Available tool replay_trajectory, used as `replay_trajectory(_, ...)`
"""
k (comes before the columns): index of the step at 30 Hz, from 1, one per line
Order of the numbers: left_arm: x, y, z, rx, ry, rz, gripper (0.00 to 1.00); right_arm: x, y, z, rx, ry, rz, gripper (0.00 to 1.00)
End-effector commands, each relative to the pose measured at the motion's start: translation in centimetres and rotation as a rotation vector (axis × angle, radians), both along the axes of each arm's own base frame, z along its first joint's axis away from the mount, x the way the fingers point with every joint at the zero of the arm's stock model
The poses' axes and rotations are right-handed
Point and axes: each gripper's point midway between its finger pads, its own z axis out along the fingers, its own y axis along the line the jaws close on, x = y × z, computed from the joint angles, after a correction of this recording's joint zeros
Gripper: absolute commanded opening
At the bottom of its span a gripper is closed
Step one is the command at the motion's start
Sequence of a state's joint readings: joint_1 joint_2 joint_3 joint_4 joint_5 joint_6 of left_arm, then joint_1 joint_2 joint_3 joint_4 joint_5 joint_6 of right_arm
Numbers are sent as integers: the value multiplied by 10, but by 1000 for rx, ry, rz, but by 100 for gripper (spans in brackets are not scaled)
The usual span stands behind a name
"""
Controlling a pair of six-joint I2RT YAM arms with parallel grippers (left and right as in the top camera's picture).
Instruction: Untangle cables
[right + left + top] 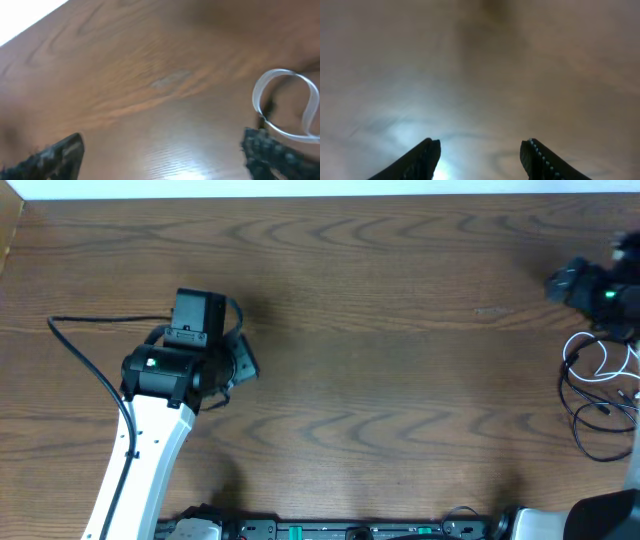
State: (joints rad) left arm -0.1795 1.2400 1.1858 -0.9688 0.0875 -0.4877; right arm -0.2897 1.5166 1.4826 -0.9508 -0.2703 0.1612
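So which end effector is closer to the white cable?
Right. The right end effector hovers open just beside the white cable; the left end effector is far across the table.

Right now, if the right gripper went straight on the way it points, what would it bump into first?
Probably the bare table: the open right gripper has only wood ahead of it. The white cord lies off to the side, though depth is unclear.

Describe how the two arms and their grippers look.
The left arm has a white link, black joint housing with a green light, and a thin black wire looping beside it. The right arm shows black housing, also green-lit. Left gripper and right gripper have black tapered fingers with toothed edges.
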Motion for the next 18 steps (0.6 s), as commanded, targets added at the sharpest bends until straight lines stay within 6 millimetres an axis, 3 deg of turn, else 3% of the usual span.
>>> replay_trajectory(1,14,-27,6,-62,-66,-138,57,3,54,0,-43,-52,355,99)
replay_trajectory(4,28,-46,8,-41,-132,-260,57,1,97,4,-43,-104,564,99)
replay_trajectory(8,35,-64,-8,78,-138,-459,63,0,121,0,-107,-106,672,99)
replay_trajectory(10,39,-49,-23,202,-92,-432,63,5,101,-11,-224,-32,558,99)
replay_trajectory(11,40,-32,-34,301,-45,-389,74,6,60,-20,-352,77,290,99)
replay_trajectory(12,38,-21,-41,355,-7,-355,98,0,33,-22,-427,136,96,99)
replay_trajectory(13,35,-11,-47,386,33,-298,98,-9,16,-24,-465,183,-43,99)
replay_trajectory(14,31,-5,-51,396,67,-246,98,-13,15,-26,-462,202,-60,99)
replay_trajectory(16,18,0,-62,365,144,-156,98,-17,39,-36,-377,223,82,99)
replay_trajectory(18,3,-9,-70,293,219,-146,98,-21,84,-40,-233,198,362,99)
